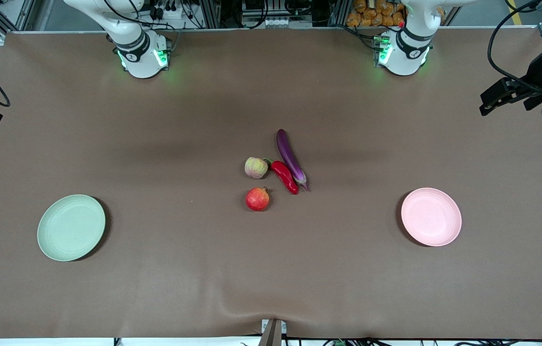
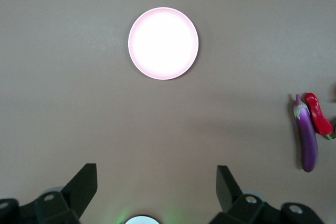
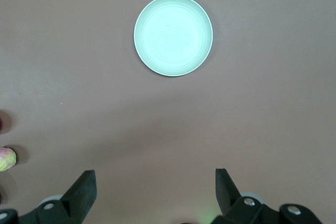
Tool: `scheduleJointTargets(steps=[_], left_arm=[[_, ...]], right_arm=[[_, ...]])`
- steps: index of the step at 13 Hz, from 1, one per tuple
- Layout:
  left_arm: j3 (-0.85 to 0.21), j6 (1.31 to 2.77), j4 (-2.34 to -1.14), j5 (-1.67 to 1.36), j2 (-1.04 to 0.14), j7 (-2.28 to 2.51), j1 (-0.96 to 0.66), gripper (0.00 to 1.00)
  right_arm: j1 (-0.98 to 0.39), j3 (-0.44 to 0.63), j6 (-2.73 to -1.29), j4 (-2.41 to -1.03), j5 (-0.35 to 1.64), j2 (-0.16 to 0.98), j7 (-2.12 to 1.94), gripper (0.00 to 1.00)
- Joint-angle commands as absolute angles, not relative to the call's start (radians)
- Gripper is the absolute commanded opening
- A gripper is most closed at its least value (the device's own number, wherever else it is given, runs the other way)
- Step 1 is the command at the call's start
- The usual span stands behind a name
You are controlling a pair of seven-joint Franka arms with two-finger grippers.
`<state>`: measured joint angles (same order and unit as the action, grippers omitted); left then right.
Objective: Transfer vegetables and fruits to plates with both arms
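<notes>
Both arms wait high, left gripper [image 2: 157,184] and right gripper [image 3: 156,184] fingers spread, empty; eggplant [image 1: 290,157], chili [image 1: 284,177], apple [image 1: 256,167], pomegranate [image 1: 257,199] cluster mid-worktop [image 1: 271,269] between green plate [image 1: 71,227] and pink plate [image 1: 431,216]; no legible writing.

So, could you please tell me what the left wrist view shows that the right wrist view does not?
Only the left wrist view shows the pink plate, the eggplant and the chili lying side by side, and the left gripper, open. Only the right wrist view shows the green plate, the apple at the frame's edge, and the right gripper, open. Both share the brown table and empty plates.
</notes>
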<state>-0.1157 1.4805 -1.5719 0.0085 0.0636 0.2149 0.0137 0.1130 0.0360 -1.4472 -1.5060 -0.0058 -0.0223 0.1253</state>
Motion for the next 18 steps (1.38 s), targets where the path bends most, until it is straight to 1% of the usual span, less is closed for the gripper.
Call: scheduleJointTargets(steps=[1, 6, 13, 18], left_arm=[[-0.118, 1.444, -1.556, -0.009, 0.074, 0.203, 0.018, 1.0], [-0.12, 1.421, -1.526, -0.006, 0.046, 0.203, 0.009, 1.0], [-0.127, 1.417, -1.562, -0.011, 0.055, 0.201, 0.015, 1.0], [-0.126, 1.419, -1.563, -0.011, 0.055, 0.202, 0.015, 1.0]], right_arm=[[0.141, 0.031, -1.437, -1.499, 0.015, -0.023, 0.12, 1.0], [0.143, 0.031, -1.436, -1.497, 0.069, -0.021, 0.118, 1.0], [0.13, 0.028, -1.445, -1.493, 0.071, -0.014, 0.12, 1.0], [0.133, 0.028, -1.443, -1.493, 0.071, -0.012, 0.12, 1.0]])
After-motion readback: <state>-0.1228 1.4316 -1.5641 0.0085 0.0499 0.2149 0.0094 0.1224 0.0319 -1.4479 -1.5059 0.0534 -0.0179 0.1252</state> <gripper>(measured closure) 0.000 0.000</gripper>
